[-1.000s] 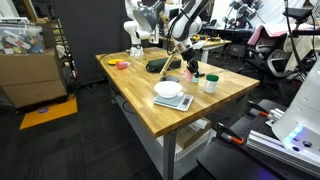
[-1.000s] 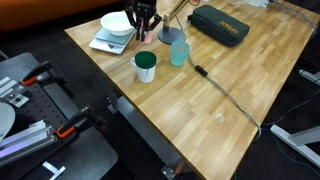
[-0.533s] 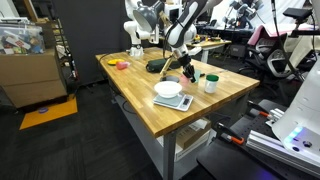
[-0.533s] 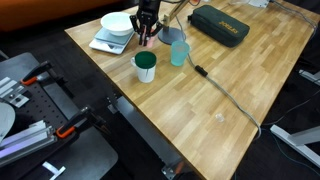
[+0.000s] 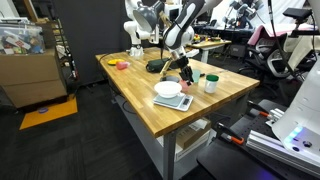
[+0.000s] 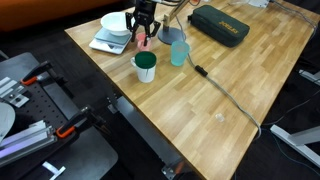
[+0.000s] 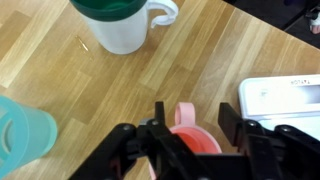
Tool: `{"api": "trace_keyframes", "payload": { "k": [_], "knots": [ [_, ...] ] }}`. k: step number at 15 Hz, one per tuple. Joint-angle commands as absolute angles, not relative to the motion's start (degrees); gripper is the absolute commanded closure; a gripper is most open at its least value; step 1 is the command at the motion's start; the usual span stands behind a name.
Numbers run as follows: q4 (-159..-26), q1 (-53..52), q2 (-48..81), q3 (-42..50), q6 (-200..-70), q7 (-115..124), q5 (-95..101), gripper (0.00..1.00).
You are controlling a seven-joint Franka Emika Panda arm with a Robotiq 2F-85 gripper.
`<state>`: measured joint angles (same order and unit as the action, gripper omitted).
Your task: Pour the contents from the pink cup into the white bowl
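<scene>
Slightly turned at the wrist since a second ago, the gripper (image 6: 143, 27) has moved a little down and sideways. It is still beside the bowl, and the mug, teal cup and bowl lie where they lay.

The pink cup (image 6: 143, 41) is between two dark fingers (image 7: 160, 128), which are opening. In the wrist view they stand open around it at nine and three o'clock, with the rim facing up toward the camera. The cup looks upright and is not held. What is inside cannot be made out.

In an exterior view, the white bowl (image 6: 116, 22) sits close by at about ten o'clock from the cup. It rests on a flat white platform (image 6: 104, 43), perhaps a scale, which would explain its place under the pour. A white mug (image 6: 146, 67) with a green inside stands at six o'clock and a teal cup (image 6: 179, 53) at four o'clock, both near the pink cup but apart from it. A long dark case (image 6: 220, 25) lies well off at two o'clock on the wooden table (image 6: 190, 115).

Pouring is over, by my judgement. The gripper must next back away from the cup.
</scene>
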<state>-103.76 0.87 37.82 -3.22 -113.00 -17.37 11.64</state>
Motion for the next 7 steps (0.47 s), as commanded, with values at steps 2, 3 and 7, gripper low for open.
{"api": "trace_keyframes", "payload": {
  "k": [2,3,7],
  "knots": [
    [-103.6,0.6,37.3,-3.5,-112.8,-18.2,11.0,0.3],
    [-103.6,0.6,37.0,-3.6,-112.7,-18.3,10.8,0.22],
    [-103.8,0.7,36.9,-3.6,-112.7,-18.5,10.7,0.19]
  ]
}}
